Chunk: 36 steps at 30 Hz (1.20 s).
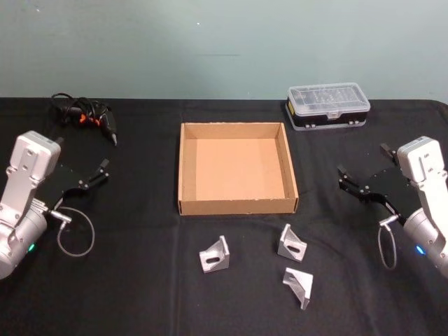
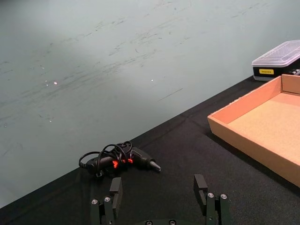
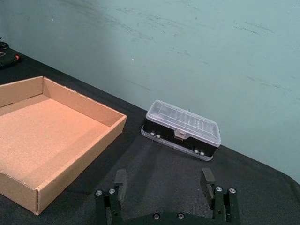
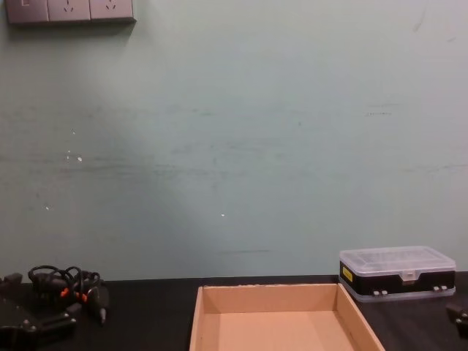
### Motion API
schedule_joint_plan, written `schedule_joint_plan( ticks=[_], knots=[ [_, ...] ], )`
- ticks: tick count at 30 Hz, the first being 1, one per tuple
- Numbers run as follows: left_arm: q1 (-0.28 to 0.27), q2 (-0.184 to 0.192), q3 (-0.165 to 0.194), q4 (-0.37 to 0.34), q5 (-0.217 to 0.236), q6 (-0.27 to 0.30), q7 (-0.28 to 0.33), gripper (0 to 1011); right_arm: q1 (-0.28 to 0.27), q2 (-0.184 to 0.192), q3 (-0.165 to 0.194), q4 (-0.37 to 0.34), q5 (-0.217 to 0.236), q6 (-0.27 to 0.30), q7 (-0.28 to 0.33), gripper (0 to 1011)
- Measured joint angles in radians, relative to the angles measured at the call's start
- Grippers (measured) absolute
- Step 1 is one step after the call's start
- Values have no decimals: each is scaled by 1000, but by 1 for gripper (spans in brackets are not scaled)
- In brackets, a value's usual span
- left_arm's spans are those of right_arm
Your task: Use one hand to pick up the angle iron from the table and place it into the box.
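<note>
Angle irons (image 1: 215, 255) lay ungrasped on the worktop (image 1: 126, 280) before the box (image 1: 234, 206), left pincer (image 1: 94, 175) and right pincer (image 1: 362, 161) both spread beside it, so pickup looked unstarted; reach-down next.

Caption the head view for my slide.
Three angle irons lie on the table before the box; left gripper and right gripper hover open at either side.

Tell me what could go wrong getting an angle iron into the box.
The middle angle iron and the nearest angle iron lie close together; the open right gripper reaching for one may knock the other. The box has a front wall between them and its floor, so a low carry could clip it.
</note>
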Motion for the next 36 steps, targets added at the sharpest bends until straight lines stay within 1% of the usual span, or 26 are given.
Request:
schedule_joint_plan(
  ticks=[36],
  knots=[
    [0,0,0,0,0,0,0,1000,0,0,0,0,0,0,0,1003]
  ],
)
